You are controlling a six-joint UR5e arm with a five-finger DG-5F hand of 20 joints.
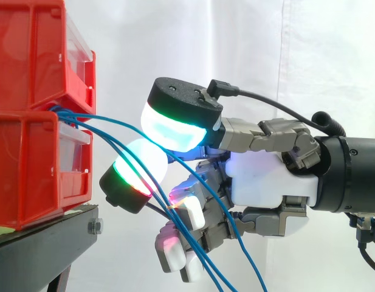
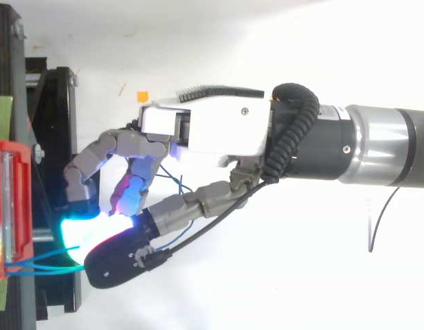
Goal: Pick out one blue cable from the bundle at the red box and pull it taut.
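Extending from the right edge of the side view, the robot hand (image 1: 266, 176) is just beside the stacked red plastic bins (image 1: 29, 134), about level with the seam between the upper and lower bin. Thin blue cables (image 1: 65, 114) leave that seam as a bundle, fan apart and slope down to the right. They run through the robot hand and on past the bottom edge. The strands cross it in a tangle, so I cannot tell how far it is open or whether it has hold of any one cable. From above, the robot hand (image 2: 212, 130) comes in from the right, and short lengths of cable (image 2: 40, 270) bridge the gap from the bins to it. The bins sit on a black metal stand (image 1: 41, 243), with a white curtain (image 1: 333, 61) behind.
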